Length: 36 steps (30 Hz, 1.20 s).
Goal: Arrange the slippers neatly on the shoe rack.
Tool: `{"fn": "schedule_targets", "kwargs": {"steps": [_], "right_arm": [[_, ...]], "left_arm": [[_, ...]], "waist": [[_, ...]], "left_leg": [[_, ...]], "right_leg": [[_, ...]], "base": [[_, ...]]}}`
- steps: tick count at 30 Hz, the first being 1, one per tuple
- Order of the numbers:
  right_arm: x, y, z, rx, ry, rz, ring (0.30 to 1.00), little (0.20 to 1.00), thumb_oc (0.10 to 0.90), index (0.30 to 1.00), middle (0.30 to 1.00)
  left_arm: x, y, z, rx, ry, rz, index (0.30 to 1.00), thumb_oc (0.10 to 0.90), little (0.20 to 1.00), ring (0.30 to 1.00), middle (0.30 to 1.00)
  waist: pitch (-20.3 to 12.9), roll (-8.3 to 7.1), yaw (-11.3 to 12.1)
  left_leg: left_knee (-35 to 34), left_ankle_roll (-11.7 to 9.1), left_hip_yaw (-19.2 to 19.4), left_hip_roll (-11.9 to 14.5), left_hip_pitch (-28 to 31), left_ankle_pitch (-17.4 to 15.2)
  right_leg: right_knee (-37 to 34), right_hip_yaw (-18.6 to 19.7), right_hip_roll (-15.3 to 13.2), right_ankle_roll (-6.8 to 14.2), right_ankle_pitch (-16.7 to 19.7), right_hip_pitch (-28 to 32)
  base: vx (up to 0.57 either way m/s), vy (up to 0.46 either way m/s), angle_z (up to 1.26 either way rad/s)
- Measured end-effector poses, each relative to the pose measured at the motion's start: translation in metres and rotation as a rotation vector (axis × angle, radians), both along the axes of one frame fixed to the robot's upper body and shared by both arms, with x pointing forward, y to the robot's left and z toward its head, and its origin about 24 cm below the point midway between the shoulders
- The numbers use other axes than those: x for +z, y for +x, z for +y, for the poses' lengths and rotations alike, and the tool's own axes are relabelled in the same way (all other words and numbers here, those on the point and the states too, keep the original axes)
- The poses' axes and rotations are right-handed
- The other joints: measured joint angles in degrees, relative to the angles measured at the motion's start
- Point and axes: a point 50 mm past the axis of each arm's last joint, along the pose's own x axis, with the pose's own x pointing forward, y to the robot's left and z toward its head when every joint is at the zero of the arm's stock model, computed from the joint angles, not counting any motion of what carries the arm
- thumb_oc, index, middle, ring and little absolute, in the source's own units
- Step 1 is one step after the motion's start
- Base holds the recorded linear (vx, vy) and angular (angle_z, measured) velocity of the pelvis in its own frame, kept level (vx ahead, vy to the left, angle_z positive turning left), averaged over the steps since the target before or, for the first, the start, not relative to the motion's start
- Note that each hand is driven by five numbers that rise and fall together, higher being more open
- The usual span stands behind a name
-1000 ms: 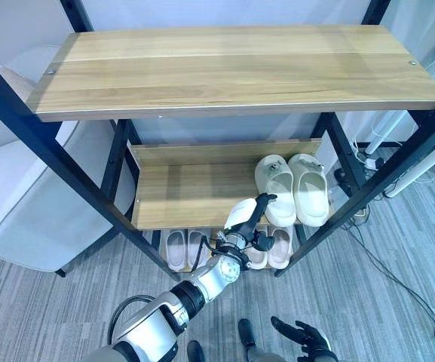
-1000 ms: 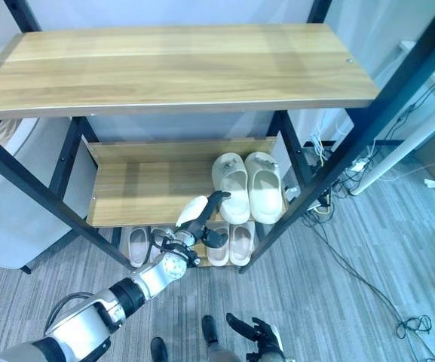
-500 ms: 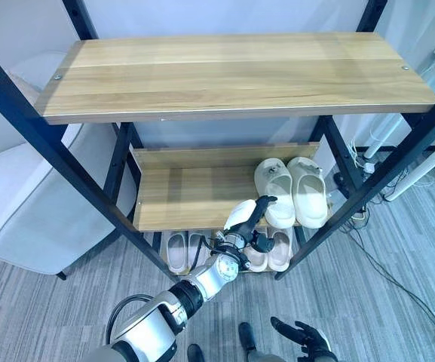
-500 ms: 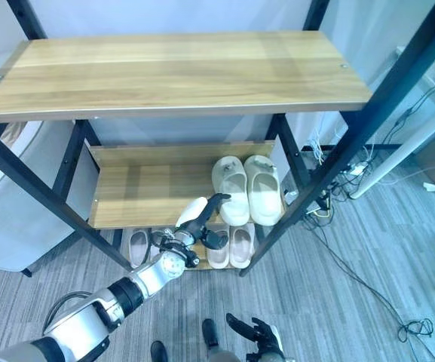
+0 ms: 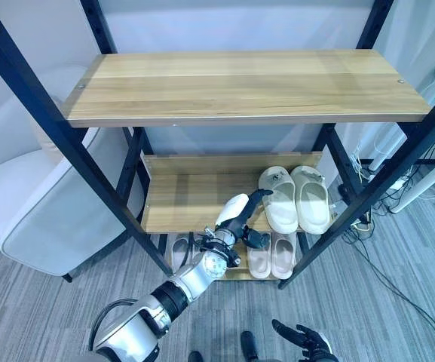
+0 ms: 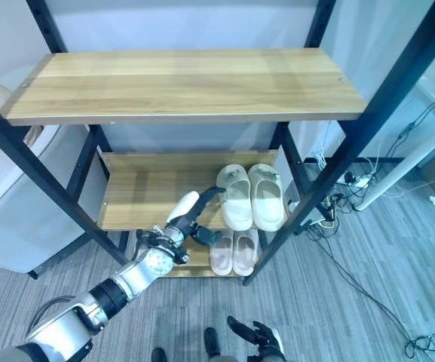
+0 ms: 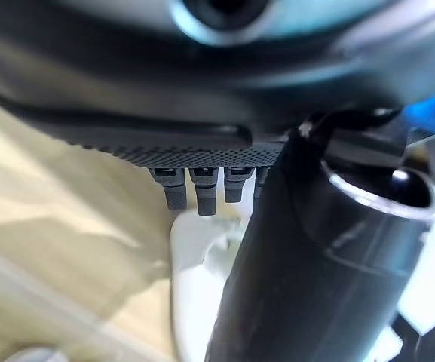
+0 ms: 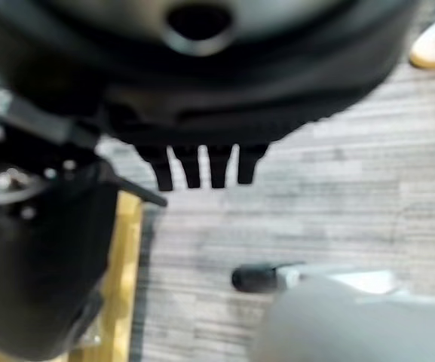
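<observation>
The pair of beige slippers on the bottom shelf (image 5: 271, 255) is partly covered by the front edge of the middle shelf (image 5: 179, 202) above it and by the left hand (image 5: 234, 217); a second pale pair (image 5: 180, 250) at that level shows little more than its heels between the rack's black frame (image 5: 130, 226) and the left forearm. The right hand (image 5: 301, 340) sits at the lower edge of the head views, low and in front of the rack, cut off at the wrist; its dark fingers look spread and relaxed, and it holds nothing. In the right wrist view its fingers (image 8: 200, 167) hang straight over grey floor, with a blurred yellow-wood edge at one side.

The left hand reaches from the lower left to the front edge of the middle shelf, just left of the cream slippers (image 5: 295, 197). Its white-covered thumb (image 5: 231, 208) lies apart from its dark fingers (image 5: 256, 197), which stretch out toward the left side of the nearer cream slipper; whether they touch it cannot be told. In the left wrist view the fingertips (image 7: 200, 193) point straight at a white slipper edge (image 7: 194, 271), nothing gripped.

The 2 cream slippers stand side by side at the right end of the middle shelf, toes toward the back. The top shelf (image 5: 240, 84) is bare wood. A grey upholstered chair (image 5: 44, 204) stands left of the rack.
</observation>
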Motion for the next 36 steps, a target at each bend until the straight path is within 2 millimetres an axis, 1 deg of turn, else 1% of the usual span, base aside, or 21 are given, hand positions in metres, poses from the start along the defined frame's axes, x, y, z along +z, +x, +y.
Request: {"fn": "schedule_targets", "kwargs": {"steps": [1,2,5,6,8,10,11,16,18,21,24,27,28,29,30,31,32,33,34,35,36], "right_arm": [[-0.001,-0.005,0.000,-0.007,0.004,0.009,0.900,0.900,0.800,0.900,0.900],[-0.001,-0.006,-0.002,-0.008,0.000,0.013,0.900,0.900,0.800,0.900,0.900],[-0.002,-0.011,-0.004,-0.037,0.004,0.020,0.900,0.900,0.800,0.900,0.900],[-0.003,-0.016,-0.006,-0.050,0.003,0.032,0.900,0.900,0.800,0.900,0.900],[-0.005,-0.023,-0.007,-0.053,0.000,0.054,0.900,0.900,0.800,0.900,0.900],[-0.005,-0.022,-0.002,-0.045,0.011,0.054,0.900,0.900,0.800,0.900,0.900],[-0.006,-0.021,0.004,-0.036,0.024,0.054,0.900,0.900,0.800,0.900,0.900],[-0.008,-0.022,0.016,-0.011,0.047,0.066,0.900,0.900,0.800,0.900,0.900],[-0.009,-0.023,0.017,-0.002,0.050,0.070,0.900,0.900,0.800,0.900,0.900],[-0.009,-0.024,0.017,0.001,0.053,0.075,0.900,0.900,0.800,0.900,0.900],[-0.009,-0.026,0.017,0.006,0.061,0.079,0.900,0.900,0.800,0.900,0.900],[-0.010,-0.028,0.017,0.017,0.056,0.086,0.900,0.900,0.800,0.900,0.900],[-0.010,-0.029,0.017,0.021,0.055,0.088,0.900,0.900,0.800,0.900,0.900],[-0.010,-0.031,0.017,0.018,0.057,0.092,0.900,0.900,0.800,0.900,0.900],[-0.010,-0.031,0.015,0.013,0.055,0.092,0.900,0.900,0.800,0.900,0.900],[-0.011,-0.033,0.016,0.009,0.062,0.095,0.900,0.900,0.800,0.900,0.900],[-0.011,-0.034,0.016,-0.009,0.075,0.093,0.900,0.900,0.800,0.900,0.900],[-0.012,-0.037,0.015,-0.038,0.093,0.098,0.900,0.900,0.800,0.900,0.900],[-0.011,-0.036,0.015,-0.040,0.096,0.093,0.900,0.900,0.800,0.900,0.900],[-0.012,-0.043,0.012,-0.053,0.099,0.110,0.900,0.900,0.800,0.900,0.900],[-0.013,-0.046,0.010,-0.059,0.099,0.124,0.900,0.900,0.800,0.900,0.900]], "left_arm": [[0.006,-0.008,0.008,0.005,-0.112,0.018,0.900,0.800,0.900,0.900,0.900],[0.009,-0.011,0.015,0.008,-0.146,0.021,0.900,0.800,0.900,0.900,0.900],[0.030,-0.040,0.048,-0.067,-0.296,0.019,0.900,0.800,0.900,0.900,0.900],[0.034,-0.048,0.054,-0.088,-0.351,0.021,0.900,0.800,0.900,0.900,0.900],[0.037,-0.054,0.062,-0.099,-0.402,0.034,0.900,0.800,0.900,0.900,0.900],[0.030,-0.060,0.072,-0.085,-0.446,0.085,0.900,0.800,0.900,0.900,0.900],[0.021,-0.070,0.081,-0.064,-0.466,0.135,0.900,0.800,0.900,0.900,0.900],[-0.019,-0.100,0.091,-0.026,-0.487,0.355,0.900,0.800,0.900,0.900,0.900],[-0.034,-0.113,0.094,-0.012,-0.540,0.467,0.900,0.800,0.900,0.900,0.900],[-0.043,-0.125,0.098,-0.009,-0.611,0.563,0.900,0.800,0.900,0.900,0.900],[-0.049,-0.132,0.105,-0.017,-0.624,0.628,0.900,0.800,0.900,0.900,0.900],[-0.072,-0.137,0.120,0.033,-0.544,0.678,0.900,0.800,0.900,0.900,0.900],[-0.083,-0.140,0.127,0.080,-0.505,0.714,0.900,0.800,0.900,0.900,0.900],[-0.105,-0.150,0.142,0.157,-0.407,0.773,0.900,0.800,0.900,0.900,0.900],[-0.143,-0.162,0.164,0.337,-0.281,0.850,0.900,0.800,0.900,0.900,0.900],[-0.165,-0.182,0.180,0.486,-0.201,0.937,0.900,0.800,0.900,0.900,0.900],[-0.178,-0.194,0.188,0.560,-0.165,0.982,0.900,0.800,0.900,0.900,0.900],[-0.193,-0.216,0.199,0.695,-0.101,1.080,0.900,0.800,0.900,0.900,0.900],[-0.197,-0.227,0.204,0.723,-0.059,1.116,0.900,0.800,0.900,0.900,0.900],[-0.203,-0.248,0.215,0.800,-0.014,1.178,0.900,0.800,0.900,0.900,0.900],[-0.205,-0.256,0.219,0.857,-0.012,1.209,0.900,0.800,0.900,0.900,0.900]], "waist": [[-0.01,-0.08,0.04],[-0.01,-0.10,0.76],[0.06,-0.21,2.82],[-0.03,-0.27,3.91],[-0.20,-0.51,5.35],[-1.20,-1.18,6.91],[-1.87,-1.54,6.79],[-2.78,-1.89,8.02],[-2.77,-1.88,8.17],[-2.85,-1.95,8.61],[-2.93,-1.79,8.92],[-3.77,-1.53,9.28],[-4.25,-1.55,9.20],[-4.43,-2.04,9.08],[-4.93,-1.65,8.55],[-4.80,-2.20,7.99],[-4.78,-2.23,7.99],[-4.95,-3.00,7.91],[-4.95,-3.43,7.97],[-4.76,-4.00,8.14],[-4.97,-4.36,8.19]], "left_leg": [[0.00,-0.11,0.03,0.11,0.21,-0.08],[0.00,-0.11,-0.24,0.12,0.36,-0.07],[-0.02,-0.30,-0.66,0.32,1.73,-0.22],[-0.01,-0.39,-0.85,0.31,2.17,-0.33],[-0.01,-0.40,-1.40,0.19,2.65,-0.35],[-0.08,-0.88,-1.92,0.15,2.76,-0.85],[-0.07,-0.89,-1.77,0.19,2.87,-0.93],[-0.02,-0.64,-1.99,0.03,3.50,-0.78],[-0.02,-0.58,-2.43,0.03,4.46,-0.74],[-0.20,-0.86,-2.80,0.08,5.19,-0.99],[-0.26,-0.88,-2.86,0.15,5.60,-1.05],[-0.28,-0.89,-2.90,0.23,5.86,-1.18],[-0.29,-0.91,-2.88,0.26,5.84,-1.22],[-0.30,-0.96,-2.92,0.30,5.81,-1.25],[-0.22,-0.96,-2.82,0.33,5.84,-1.26],[-0.27,-0.98,-2.86,0.39,5.67,-1.23],[-0.22,-0.97,-2.81,0.39,5.74,-1.24],[-0.12,-0.94,-2.81,0.41,5.70,-1.27],[-0.12,-0.93,-2.80,0.46,5.68,-1.29],[-0.11,-0.89,-2.90,0.43,5.68,-1.29],[-0.02,-0.65,-2.99,0.38,5.76,-1.18]], "right_leg": [[-0.03,0.02,0.09,-0.10,-0.08,0.16],[-0.01,-0.21,0.10,-0.14,-0.11,0.44],[-0.02,-0.64,0.23,-0.03,-0.30,2.04],[-0.13,-0.78,0.22,0.19,-0.48,2.59],[-0.38,-1.53,0.04,0.07,-0.86,3.20],[-0.39,-1.74,-0.01,-0.17,-1.19,3.43],[-0.39,-1.72,-0.01,-0.16,-1.19,3.33],[-0.39,-2.20,-0.16,-0.10,-1.21,4.33],[-0.39,-2.66,-0.19,0.03,-1.36,5.52],[-0.40,-3.29,-0.20,-0.03,-1.84,6.27],[-0.40,-3.28,-0.14,-0.04,-1.84,6.79],[-0.40,-3.28,-0.11,-0.07,-1.86,6.89],[-0.40,-3.29,-0.07,-0.11,-1.89,6.85],[-0.40,-3.30,0.02,-0.10,-1.89,6.84],[-0.40,-3.31,0.00,-0.17,-1.93,6.79],[-0.40,-3.36,0.03,-0.18,-1.93,6.63],[-0.40,-3.38,0.04,-0.17,-1.92,6.68],[-0.40,-3.37,0.07,-0.21,-1.94,6.63],[-0.40,-3.41,0.09,-0.31,-2.01,6.64],[-0.40,-3.57,0.08,-0.71,-2.25,6.75],[-0.40,-3.86,0.03,-0.75,-2.27,6.92]], "base": [[-0.01,0.020,0.05],[-0.02,0.047,0.01],[-0.03,0.041,0.08],[-0.02,0.020,0.16],[-0.03,0.009,0.19],[-0.02,0.005,0.06],[0.00,0.000,0.00],[0.00,0.007,0.03],[0.01,0.005,0.10],[0.01,0.006,0.12],[0.00,0.000,0.00],[0.00,0.000,-0.01],[-0.03,0.012,-0.02],[-0.04,0.025,-0.03],[-0.05,0.034,-0.01],[0.00,0.000,0.00],[0.00,0.000,0.00],[0.00,0.000,0.00],[0.01,0.008,0.04],[0.00,0.008,0.09],[0.01,0.009,0.14]]}}
